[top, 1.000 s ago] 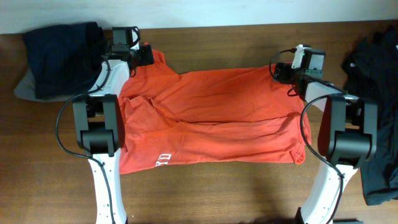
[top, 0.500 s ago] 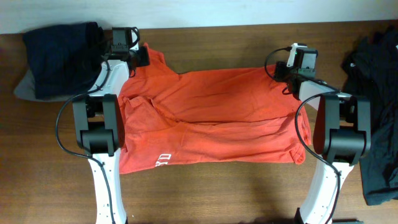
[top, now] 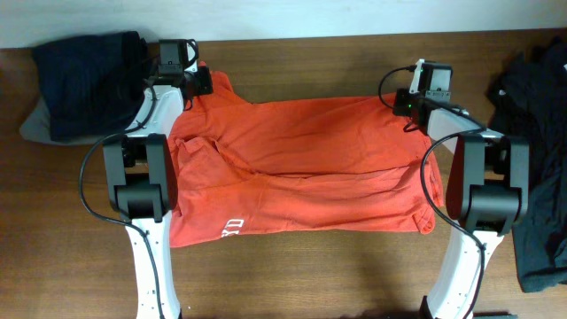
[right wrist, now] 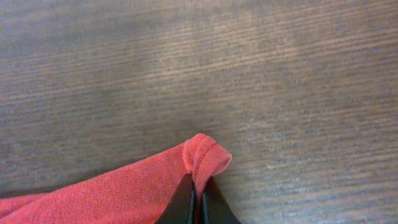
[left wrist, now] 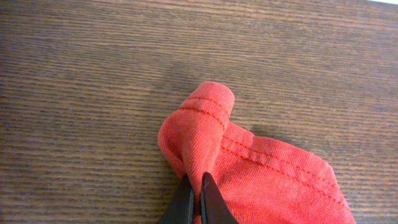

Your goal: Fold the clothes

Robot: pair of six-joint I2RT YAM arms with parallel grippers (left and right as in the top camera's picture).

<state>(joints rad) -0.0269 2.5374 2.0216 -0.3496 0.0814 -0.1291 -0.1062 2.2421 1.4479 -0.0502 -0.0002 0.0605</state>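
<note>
**Both end effectors clamped onto the shirt's far corners**

A second earlier both sets of jaws stood open. By this moment I had the left end effector pinched shut on a rolled hem at the far-left corner of the orange-red T-shirt. The right end effector was shut on the far-right corner. The shirt lay spread and wrinkled on the worktop between the arms, not lifted. I judged the fold could start. A navy pile sat near the left corner and a black garment lay at the right edge. Both were apart from the shirt, but a wide swing might have snagged them.
</note>
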